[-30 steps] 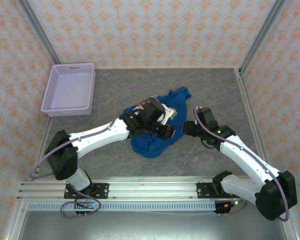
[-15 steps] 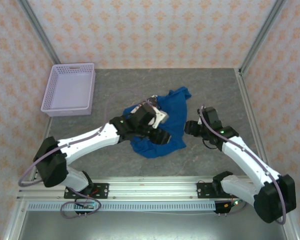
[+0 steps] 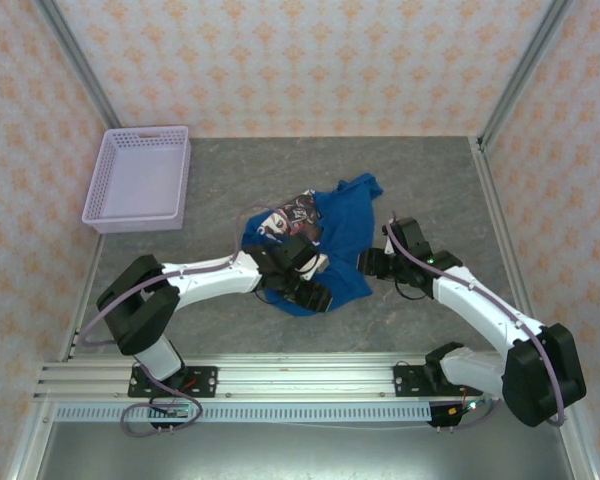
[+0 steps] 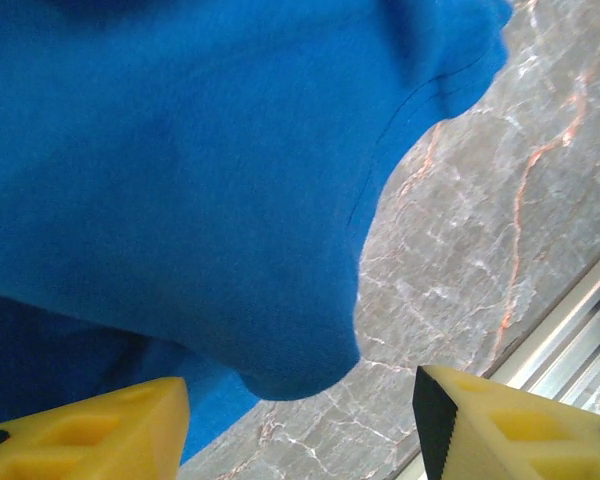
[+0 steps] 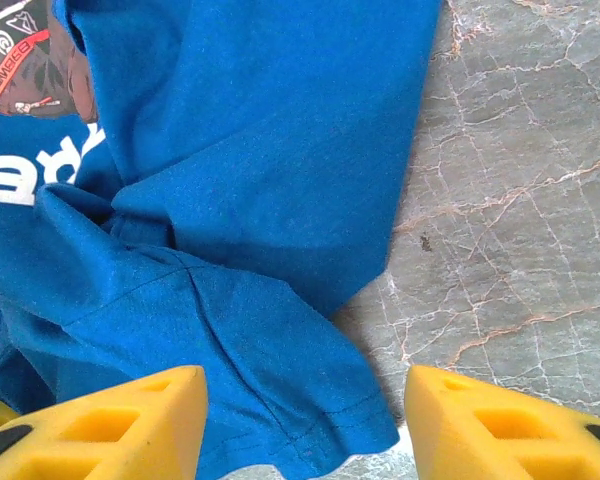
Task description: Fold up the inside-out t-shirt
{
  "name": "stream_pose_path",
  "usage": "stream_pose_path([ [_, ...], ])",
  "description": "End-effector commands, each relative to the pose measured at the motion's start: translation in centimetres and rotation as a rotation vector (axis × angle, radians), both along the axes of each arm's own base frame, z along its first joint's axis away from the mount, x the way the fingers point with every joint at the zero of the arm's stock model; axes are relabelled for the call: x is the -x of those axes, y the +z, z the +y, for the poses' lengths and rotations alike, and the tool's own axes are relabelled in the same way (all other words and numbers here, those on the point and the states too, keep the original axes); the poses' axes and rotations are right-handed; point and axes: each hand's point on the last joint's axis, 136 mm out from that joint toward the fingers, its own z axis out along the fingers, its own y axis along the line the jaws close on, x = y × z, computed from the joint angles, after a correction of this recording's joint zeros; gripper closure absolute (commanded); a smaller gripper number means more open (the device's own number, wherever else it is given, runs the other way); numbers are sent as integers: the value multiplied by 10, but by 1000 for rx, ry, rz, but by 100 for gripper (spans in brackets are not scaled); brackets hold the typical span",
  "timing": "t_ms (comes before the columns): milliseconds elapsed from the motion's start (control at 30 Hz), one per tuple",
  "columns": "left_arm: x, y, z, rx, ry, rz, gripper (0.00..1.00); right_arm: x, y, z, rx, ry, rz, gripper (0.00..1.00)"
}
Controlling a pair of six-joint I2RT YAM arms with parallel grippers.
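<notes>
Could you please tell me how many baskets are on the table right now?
1: the lavender basket sits at the table's far-left corner, apart from the blue t-shirt.

The t-shirt (image 3: 332, 232) is lying crumpled mid-table (image 3: 430, 180), with the mesh basket (image 3: 140, 218) sitting well apart at the far left corner; the left gripper (image 3: 316, 292) is hovering over the shirt's near edge, the right gripper (image 3: 369, 262) just beside its right edge

Lavender mesh basket (image 3: 138, 178) at grey table's (image 3: 430, 180) far-left corner
</notes>
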Motion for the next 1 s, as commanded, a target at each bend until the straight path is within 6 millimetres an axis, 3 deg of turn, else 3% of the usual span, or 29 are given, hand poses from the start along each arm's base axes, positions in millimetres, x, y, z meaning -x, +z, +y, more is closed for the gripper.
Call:
stream_pose_path([
  [0,-2,3,-6,-5,5,0,38,-4,5,4,-22,2,-24,45],
  [100,-5,3,-13,7,-2,-5,41,-4,3,5,-25,2,-21,45],
  [400,-12,1,-26,24,-20,-13,62,-4,6,4,-24,4,-32,46],
  [667,-5,-11,-17,-16,-26,4,62,-4,6,3,-19,0,-37,46],
  [867,-9,7,-4,-30,-6,-55,87,-7,13,-3,24,3,-59,46],
  [967,-17,31,23,-39,51,-120,98,-16,26,-18,103,-30,-117,46],
])
